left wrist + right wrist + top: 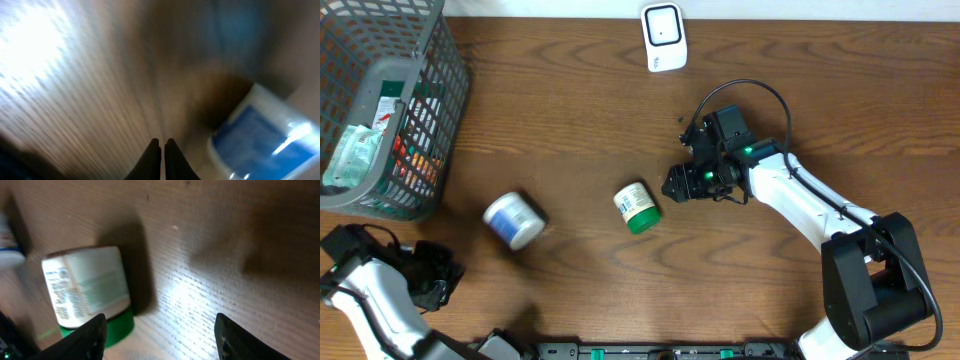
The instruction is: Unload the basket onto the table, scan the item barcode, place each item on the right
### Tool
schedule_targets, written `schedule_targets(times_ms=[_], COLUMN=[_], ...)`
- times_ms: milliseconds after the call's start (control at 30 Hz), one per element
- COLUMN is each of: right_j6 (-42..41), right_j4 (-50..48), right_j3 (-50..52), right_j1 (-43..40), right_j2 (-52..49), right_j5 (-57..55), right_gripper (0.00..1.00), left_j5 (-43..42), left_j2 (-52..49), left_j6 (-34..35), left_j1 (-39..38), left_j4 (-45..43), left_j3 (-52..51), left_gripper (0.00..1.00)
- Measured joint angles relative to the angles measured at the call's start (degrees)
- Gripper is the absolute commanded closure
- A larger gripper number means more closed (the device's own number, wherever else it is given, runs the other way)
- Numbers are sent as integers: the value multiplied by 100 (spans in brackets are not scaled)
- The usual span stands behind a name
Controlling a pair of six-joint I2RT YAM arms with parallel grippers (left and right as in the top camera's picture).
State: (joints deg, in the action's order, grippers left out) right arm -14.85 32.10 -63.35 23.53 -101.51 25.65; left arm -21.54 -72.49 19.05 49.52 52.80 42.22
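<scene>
Brown wood-grain tabletop (580, 110), open wood up to white boxy scanner (663, 37) at 12 o'clock edge: white green-lidded plastic jar (637, 208) on its side, centre; right pincer (672, 185) spread, empty, at its 3 o'clock; left pincer (162, 143) closed, empty, 7 o'clock corner.

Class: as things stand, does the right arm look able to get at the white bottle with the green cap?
Probably yes: the right pincer is open, facing the white bottle with the green cap, with only bare wooden table between.
</scene>
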Motion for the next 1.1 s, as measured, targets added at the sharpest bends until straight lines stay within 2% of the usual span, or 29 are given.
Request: schedule_targets(times_ms=[167,300,400,500,600,667,767,900,1033,1100], right_j6=[-107,-232,-295,-337,-369,-387,-396,-402,-448,-501], right_j4=[-284,-369,-391,-439,-514,-516,-503,-463,-605,-1082], right_j3=[0,0,0,0,0,0,0,0,0,11], right_j1=[0,0,0,0,0,0,0,0,0,0], right_j2=[0,0,0,0,0,0,0,0,0,-4], right_j5=[-24,-31,-42,-52,-66,-68,-68,-81,-269,-428], right_gripper=[34,35,36,37,37,38,38,37,37,39], left_j5=[-175,-179,-9,389,1025,1421,1657,1526,964,671], left_j2=[671,1027,887,114,-874,-1587,-2538,-3617,-4581,-4918], left_j6=[-116,-37,125,254,275,168,-105,-291,-282,-282], left_j1=[-879,-2028,-3014,-4061,-4743,-5018,-5206,-5327,-5377,-5388], left_j4=[-9,-468,-855,-841,-951,-1484,-2750,-4277,-4802,-4824], left_j3=[0,-2,68,673,1650,2339,3110,3475,3484,3464], left_gripper=[92,93,93,91,87,87,87,87,87,87])
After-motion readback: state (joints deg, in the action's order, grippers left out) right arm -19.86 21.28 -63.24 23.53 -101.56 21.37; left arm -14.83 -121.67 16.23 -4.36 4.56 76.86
